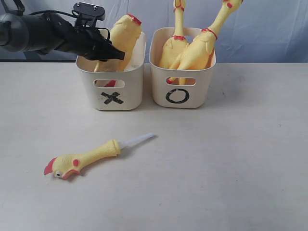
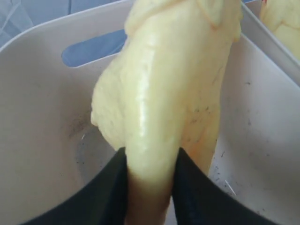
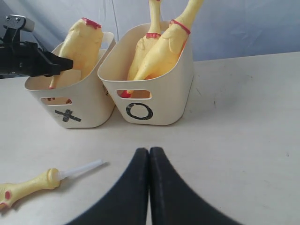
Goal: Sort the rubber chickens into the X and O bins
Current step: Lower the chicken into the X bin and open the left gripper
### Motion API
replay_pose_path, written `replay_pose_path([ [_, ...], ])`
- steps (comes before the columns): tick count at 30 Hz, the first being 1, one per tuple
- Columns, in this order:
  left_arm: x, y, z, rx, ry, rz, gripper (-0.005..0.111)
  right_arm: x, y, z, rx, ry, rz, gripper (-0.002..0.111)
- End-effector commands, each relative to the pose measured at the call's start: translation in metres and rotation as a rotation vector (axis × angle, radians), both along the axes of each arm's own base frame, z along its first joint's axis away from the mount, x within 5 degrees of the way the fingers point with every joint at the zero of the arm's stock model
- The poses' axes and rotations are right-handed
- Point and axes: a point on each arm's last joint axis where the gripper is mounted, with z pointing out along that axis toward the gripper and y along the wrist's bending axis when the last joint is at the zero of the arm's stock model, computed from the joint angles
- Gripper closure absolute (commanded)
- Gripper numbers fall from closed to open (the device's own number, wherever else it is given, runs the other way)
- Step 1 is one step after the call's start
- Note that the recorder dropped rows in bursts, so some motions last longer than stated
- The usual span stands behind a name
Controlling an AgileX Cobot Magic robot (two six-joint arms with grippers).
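Soft, even light fills my views; shadows on the surface (image 1: 231,173) are faint. Close up, the headless chicken (image 2: 159,93) is blurred, with a glare streak.

Headless chicken (image 2: 164,93): glossy, smooth yellow rubber; X bin (image 2: 37,122): matt cream plastic, inner wall flecked with dark scuffs; Table (image 1: 231,173): matt off-white surface; Backdrop (image 1: 269,29): creased cloth

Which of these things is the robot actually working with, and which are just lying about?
For the job: X bin, O bin, headless chicken in the X bin, two long-necked chickens in the O bin, thin chicken with white tube outside both bins.
Just there: table, pale blue backdrop cloth.
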Motion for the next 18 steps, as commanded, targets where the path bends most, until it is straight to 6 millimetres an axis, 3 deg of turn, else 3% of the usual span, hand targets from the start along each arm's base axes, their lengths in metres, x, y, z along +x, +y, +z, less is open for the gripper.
replay_pose_path([
  [1,0.003,0.001,0.005,-0.023,-0.030,0.034,0.067,-0.001,0.000,0.000,-0.001,-0.007,0.000,0.108],
  [14,0.004,0.002,0.007,-0.025,-0.041,0.040,0.064,-0.001,0.000,0.000,0.000,-0.009,0.000,0.108],
  [18,0.001,0.002,0.020,-0.034,-0.063,0.040,0.064,-0.001,0.000,0.000,0.000,-0.009,0.000,0.108],
])
